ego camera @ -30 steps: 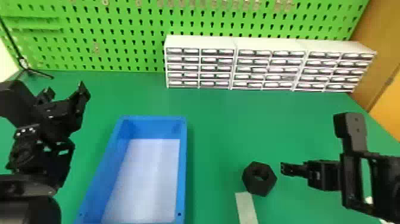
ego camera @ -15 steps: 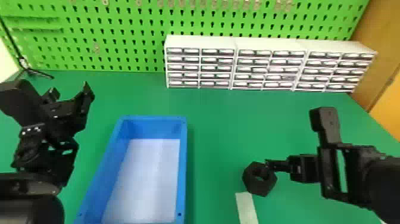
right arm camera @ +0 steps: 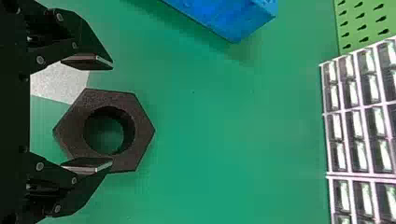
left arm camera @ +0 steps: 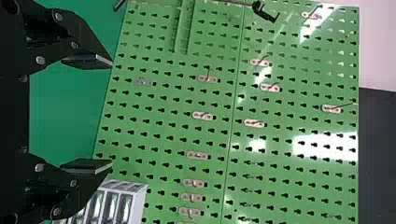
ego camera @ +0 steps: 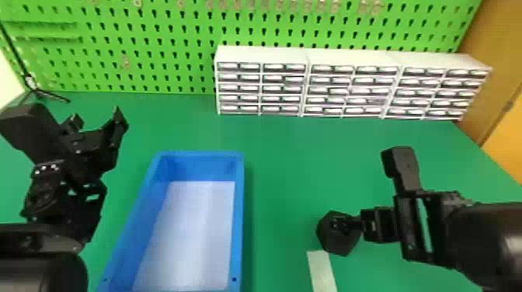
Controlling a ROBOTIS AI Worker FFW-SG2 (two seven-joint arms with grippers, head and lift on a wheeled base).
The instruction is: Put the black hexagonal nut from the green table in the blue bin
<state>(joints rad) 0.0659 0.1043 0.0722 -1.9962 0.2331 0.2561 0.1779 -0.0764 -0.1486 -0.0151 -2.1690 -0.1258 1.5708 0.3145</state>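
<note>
Right gripper (right arm camera: 112, 113) has its two flat black fingers spread wide, nothing clamped between them. One pad (right arm camera: 88, 165) overlaps the nut's edge in the right wrist view, though I can't tell if they touch. I'd guess it's lining up to straddle the thing, but that pad looks like it could land on top, so maybe shift over a bit before squeezing.

The chunky black hexagonal nut (ego camera: 338, 240) lies flat on the green surface (ego camera: 287, 167), right of the open-topped blue plastic bin (ego camera: 239, 217). Lying hole-up, it'll probably need a pinch across the outside. There's a flat pale strip (ego camera: 322, 272) right of the bin too, just by the nut.

As for pose, the right arm comes in from the side right of the bin, slanting down toward the table, fingers aimed bin-ward. Left gripper (ego camera: 98, 116) is parked left of the bin's far end, fingers apart and empty.

White drawer units (ego camera: 353, 81) sit beyond the bin, off to its right.
</note>
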